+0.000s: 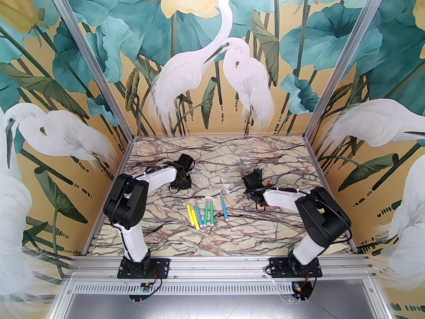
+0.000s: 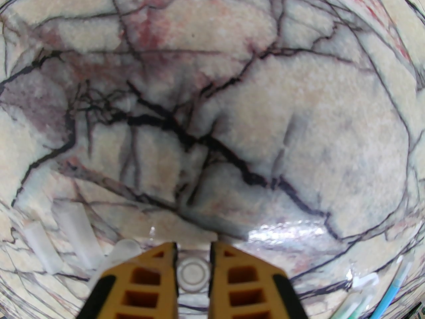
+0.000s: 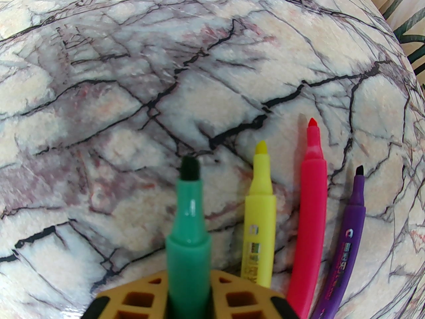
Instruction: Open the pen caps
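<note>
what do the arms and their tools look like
Both the left arm and right arm have white link shells between chunky black joint housings, on black base plates. Black cables run along them with white ties; red and black wires show at the bases. The left tool and right tool have yellow-orange fingers with rectangular cut-outs and black edging.

A counter [image 1: 219, 151] with a glossy cream marble pattern, crossed by dark and reddish veins, is enclosed by three walls. The back wall [image 1: 212, 61], the left wall [image 1: 49, 128] and the right wall [image 1: 382, 128] are covered with a painted mural of white egrets, teal lotus leaves and pale yellow flowers on a golden ground. The corners are marked by two silver aluminium posts [image 1: 96, 71]. Along the near edge a silver aluminium rail [image 1: 215, 264] is fixed, followed by a slotted metal strip [image 1: 212, 289] and a grey metal sheet [image 1: 199, 306]. A bright glare [image 2: 285, 233] is reflected on the counter.
</note>
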